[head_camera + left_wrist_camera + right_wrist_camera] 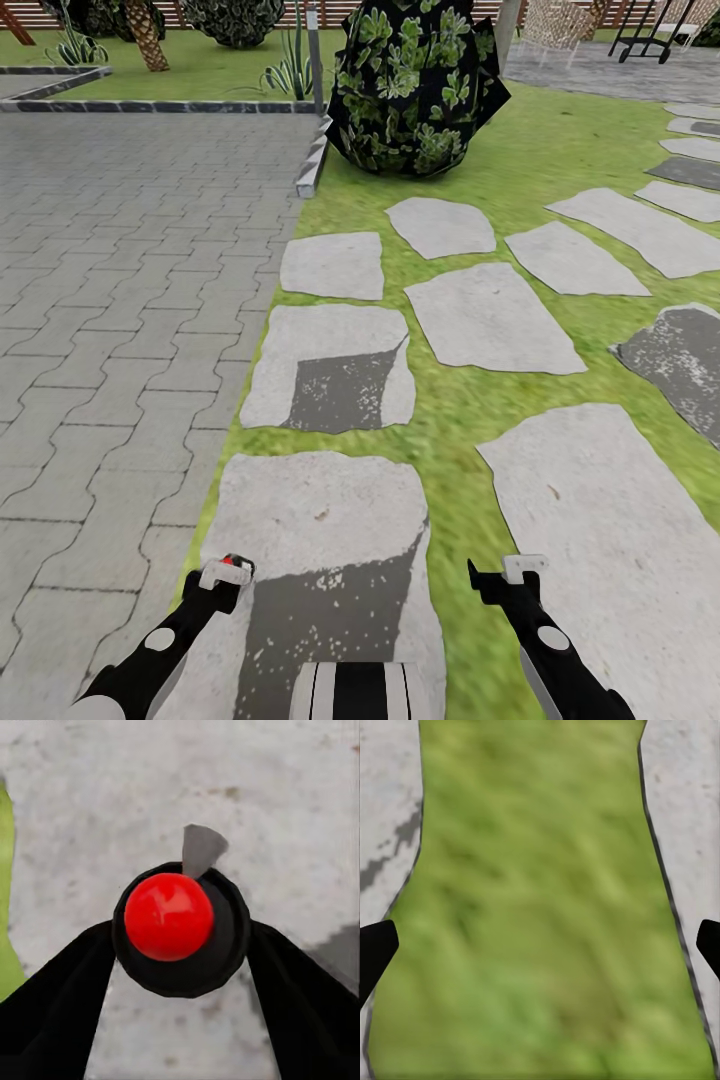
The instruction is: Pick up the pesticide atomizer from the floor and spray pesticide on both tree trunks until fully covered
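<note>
In the left wrist view, the pesticide atomizer (180, 926) sits between my two black fingers (52, 1005); it shows as a round black body with a glossy red cap and a small grey nozzle. In the head view the left gripper (226, 574) hangs low over a pale stepping stone (320, 520), with the red cap just visible at its tip. My right gripper (508, 578) is open over a strip of grass (540, 907), its fingertips (375, 949) far apart with nothing between them. The thick-trunked trees are at the top edge of the head view.
Grey block paving (120, 300) spreads to the left. Stepping stones (490, 315) cross the lawn (540, 150) ahead and to the right. A broad-leaved dark bush (415, 85) stands ahead by a stone kerb (312, 160). The wooden fence (330, 12) and chairs (555, 25) are far back.
</note>
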Controlling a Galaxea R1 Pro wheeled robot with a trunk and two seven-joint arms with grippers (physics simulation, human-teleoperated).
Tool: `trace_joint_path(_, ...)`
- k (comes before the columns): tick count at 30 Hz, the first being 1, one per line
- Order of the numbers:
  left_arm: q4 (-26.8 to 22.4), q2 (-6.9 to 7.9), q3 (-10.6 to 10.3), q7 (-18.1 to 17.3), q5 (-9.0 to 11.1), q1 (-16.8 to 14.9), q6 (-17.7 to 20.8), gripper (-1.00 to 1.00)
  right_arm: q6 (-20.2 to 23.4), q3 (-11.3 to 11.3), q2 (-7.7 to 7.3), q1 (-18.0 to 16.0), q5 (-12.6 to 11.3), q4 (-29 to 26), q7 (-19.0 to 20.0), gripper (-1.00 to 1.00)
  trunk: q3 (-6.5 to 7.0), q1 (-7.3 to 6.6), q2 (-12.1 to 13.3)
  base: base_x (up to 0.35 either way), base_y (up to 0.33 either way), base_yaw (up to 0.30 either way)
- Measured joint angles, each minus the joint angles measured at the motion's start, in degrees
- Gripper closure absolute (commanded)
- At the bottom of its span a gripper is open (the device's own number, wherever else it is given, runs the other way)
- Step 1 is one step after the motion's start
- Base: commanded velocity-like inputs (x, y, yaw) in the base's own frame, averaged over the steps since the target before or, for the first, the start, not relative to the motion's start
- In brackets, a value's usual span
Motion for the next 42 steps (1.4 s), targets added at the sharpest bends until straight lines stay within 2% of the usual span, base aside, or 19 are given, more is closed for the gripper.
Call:
trace_joint_path(19,0.0,0.0,0.0,0.0,-0.1,0.0,-0.1,1.0,0.0,0.0,0.0,0.0,0.0,0.0,0.0,-1.0,0.0,0.0,0.0,0.0,0.0,0.0)
trace_joint_path(42,-0.1,0.12,0.1,0.1,0.1,0.0,0.3,1.0,0.0,0.3,0.17,0.0,0.0,-0.1,0.0,-1.0,5.09,-0.6,0.3,0.0,0.0,0.0)
